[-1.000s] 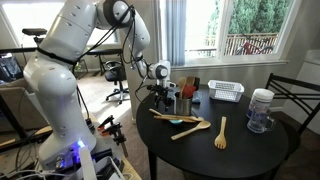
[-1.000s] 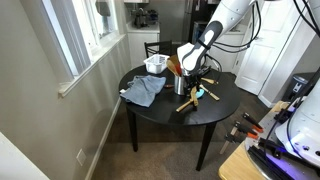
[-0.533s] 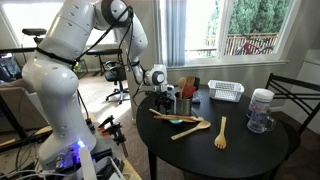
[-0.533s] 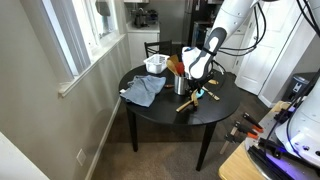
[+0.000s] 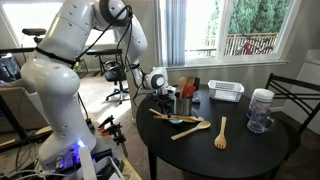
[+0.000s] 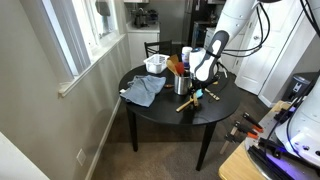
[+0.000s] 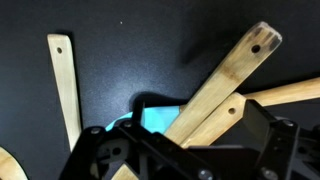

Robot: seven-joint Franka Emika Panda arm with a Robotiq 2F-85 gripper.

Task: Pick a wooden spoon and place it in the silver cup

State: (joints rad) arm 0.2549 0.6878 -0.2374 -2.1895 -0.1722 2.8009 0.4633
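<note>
The silver cup (image 5: 184,104) stands on the round black table and also shows in an exterior view (image 6: 182,85); brown utensils stick up out of it. A slim wooden spoon (image 5: 190,128) lies in front of the cup, crossed with the teal-headed utensil (image 5: 173,119). My gripper (image 5: 163,92) hangs low beside the cup, over the utensils (image 6: 196,97). In the wrist view the gripper (image 7: 185,150) is open. Two wooden handles (image 7: 215,85) and the teal head (image 7: 152,116) lie under and between the jaws. I cannot tell which handle is the slim spoon's.
A paler, broad wooden spoon (image 5: 221,132) lies to one side; a pale handle (image 7: 63,90) shows in the wrist view. A white mesh basket (image 5: 226,91), a clear jar with white lid (image 5: 261,110) and a grey-blue cloth (image 6: 143,91) are on the table. A chair (image 5: 300,95) stands close by.
My gripper has shifted a little away from the cup and slightly lower over the utensils. Nothing on the table has moved.
</note>
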